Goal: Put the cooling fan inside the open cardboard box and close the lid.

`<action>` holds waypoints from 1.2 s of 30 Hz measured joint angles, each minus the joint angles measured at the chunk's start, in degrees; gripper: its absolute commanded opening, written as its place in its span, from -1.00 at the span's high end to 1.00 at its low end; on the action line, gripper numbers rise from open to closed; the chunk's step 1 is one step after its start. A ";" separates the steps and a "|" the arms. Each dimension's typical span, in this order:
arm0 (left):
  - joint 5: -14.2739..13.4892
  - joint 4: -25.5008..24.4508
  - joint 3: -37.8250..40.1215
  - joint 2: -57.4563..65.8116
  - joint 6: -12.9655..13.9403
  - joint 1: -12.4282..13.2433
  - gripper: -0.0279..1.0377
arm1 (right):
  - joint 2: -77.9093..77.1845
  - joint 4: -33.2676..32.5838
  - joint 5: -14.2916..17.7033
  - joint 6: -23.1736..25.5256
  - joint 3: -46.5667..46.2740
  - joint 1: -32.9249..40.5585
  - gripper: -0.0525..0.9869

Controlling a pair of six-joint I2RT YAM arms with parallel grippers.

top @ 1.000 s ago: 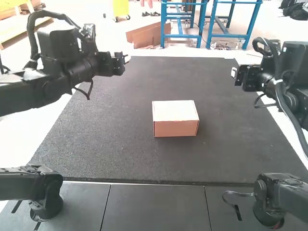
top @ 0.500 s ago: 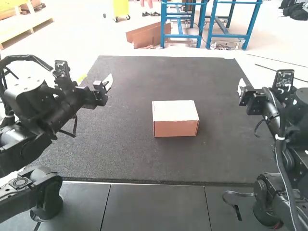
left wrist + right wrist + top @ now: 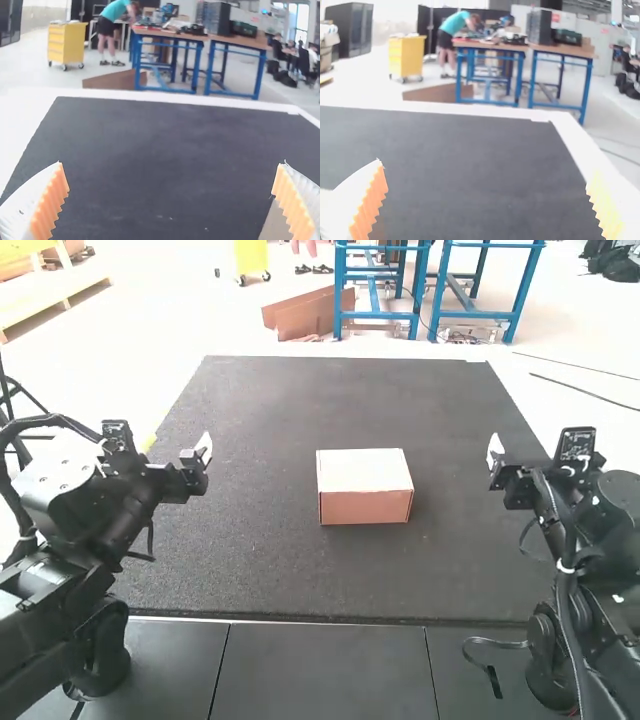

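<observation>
A small brown cardboard box [image 3: 364, 485] sits in the middle of the black mat [image 3: 270, 410] with its lid flaps down flat. My left gripper [image 3: 196, 454] hovers over the mat's left side, well left of the box, open and holding nothing. My right gripper [image 3: 500, 470] hangs over the mat's right side, right of the box, also open and empty. In the left wrist view the left gripper [image 3: 170, 205] has white ribbed fingers [image 3: 47, 202] with orange pads spread wide over bare mat. The right gripper [image 3: 485, 205] looks the same in the right wrist view.
The mat [image 3: 165, 150] is bordered by pale table surface [image 3: 110, 360] on the left and far sides. The arm bases [image 3: 85, 640] stand on grey panels [image 3: 320, 670] at the near edge.
Both arms have drawn back toward the near side and dropped lower. The left gripper went from the far left of the mat to the middle of its left side. The box has not moved.
</observation>
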 measured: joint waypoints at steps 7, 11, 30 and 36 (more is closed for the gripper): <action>1.97 -6.25 -0.70 -6.75 0.00 7.76 -0.86 | -0.57 -0.20 -0.04 0.00 -1.27 0.00 -0.86; 4.07 -12.48 -0.68 -10.99 0.00 10.51 -0.86 | -0.57 -2.89 -0.39 0.00 -1.27 0.00 -0.86; 5.64 -17.59 -0.68 -11.43 1.05 12.31 -0.86 | -0.59 -11.02 -0.59 3.96 -1.25 -0.11 -0.86; 5.66 -17.57 -0.68 -11.45 1.07 12.44 -0.86 | -0.59 -11.02 -1.14 3.96 -1.25 -0.11 -0.86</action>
